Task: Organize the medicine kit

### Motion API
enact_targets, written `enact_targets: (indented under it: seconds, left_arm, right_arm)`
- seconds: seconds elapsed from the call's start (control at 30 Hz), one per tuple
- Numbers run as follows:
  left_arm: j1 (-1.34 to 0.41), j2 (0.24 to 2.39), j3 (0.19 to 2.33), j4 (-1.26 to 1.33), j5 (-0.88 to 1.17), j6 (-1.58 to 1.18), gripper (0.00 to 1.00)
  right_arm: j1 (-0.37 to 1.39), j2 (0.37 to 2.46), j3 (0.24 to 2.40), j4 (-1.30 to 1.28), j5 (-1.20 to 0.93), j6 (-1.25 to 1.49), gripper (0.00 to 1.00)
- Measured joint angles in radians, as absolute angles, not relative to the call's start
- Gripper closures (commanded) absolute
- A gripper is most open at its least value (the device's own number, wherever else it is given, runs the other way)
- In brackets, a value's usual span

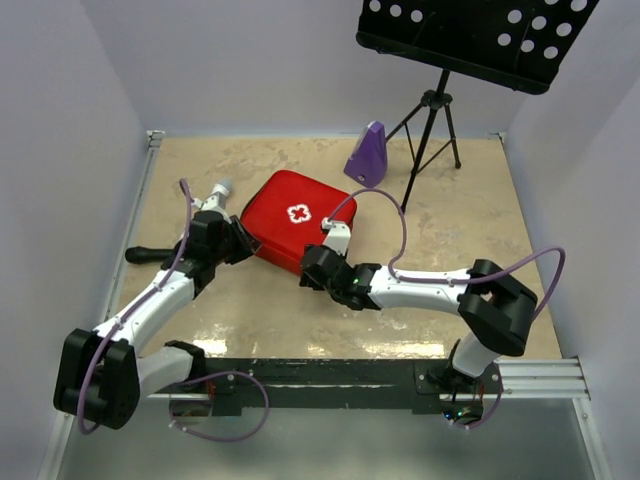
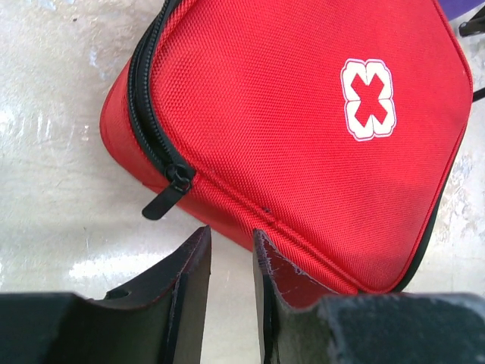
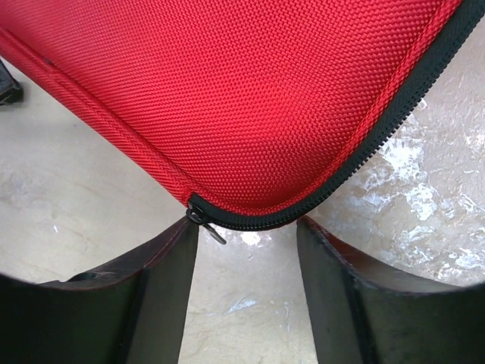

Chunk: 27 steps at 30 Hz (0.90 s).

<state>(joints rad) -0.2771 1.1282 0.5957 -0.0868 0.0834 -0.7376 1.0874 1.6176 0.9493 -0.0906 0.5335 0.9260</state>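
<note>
The medicine kit [image 1: 298,222] lies flat near the middle of the bench [image 1: 470,200], turned so that one corner points toward the arms. Its red lid is down and the white cross [image 2: 368,99] faces up. A black zip runs round the edge, and what the case holds is hidden.

The left fingers [image 2: 191,284] sit low at the kit's left side with only a narrow slot between them. Nothing is clamped in that slot, and bare bench shows through it. One tip overlaps the red piping of the near edge. The black zip pull [image 2: 162,201] hangs off the corner just beyond the other tip, apart from it.

The right fingers [image 3: 155,292] stand fairly wide and grip nothing. The kit's rounded near corner sits just ahead of the gap, at the tips. A small metal slider [image 3: 201,220] at the end of the zip lies right against one tip; contact cannot be told.

Behind the kit, close to it, a purple metronome [image 1: 367,155] stands upright beside the tripod legs of a black music stand [image 1: 470,35].
</note>
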Motion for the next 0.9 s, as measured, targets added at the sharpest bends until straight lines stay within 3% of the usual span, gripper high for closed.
enact_targets:
  seconds: [0.27, 0.4, 0.53, 0.77, 0.9]
  left_arm:
    - [-0.277, 1.083, 0.596, -0.137, 0.078, -0.736, 0.67]
    - [-0.277, 1.074, 0.596, -0.147, 0.075, -0.735, 0.67]
    - [-0.277, 1.071, 0.598, -0.155, 0.073, -0.721, 0.66]
    - [-0.277, 1.067, 0.602, -0.163, 0.067, -0.714, 0.66]
    - [-0.277, 1.067, 0.603, -0.167, 0.065, -0.713, 0.65]
  right_arm:
    - [1.093, 1.658, 0.953, -0.107, 0.535, 0.937, 0.55]
    - [1.093, 1.663, 0.959, -0.116, 0.540, 0.945, 0.46]
    - [1.093, 1.663, 0.973, -0.120, 0.551, 0.945, 0.44]
    - [1.099, 1.668, 1.021, -0.181, 0.559, 0.932, 0.52]
    - [1.100, 1.697, 1.048, -0.196, 0.559, 0.924, 0.65]
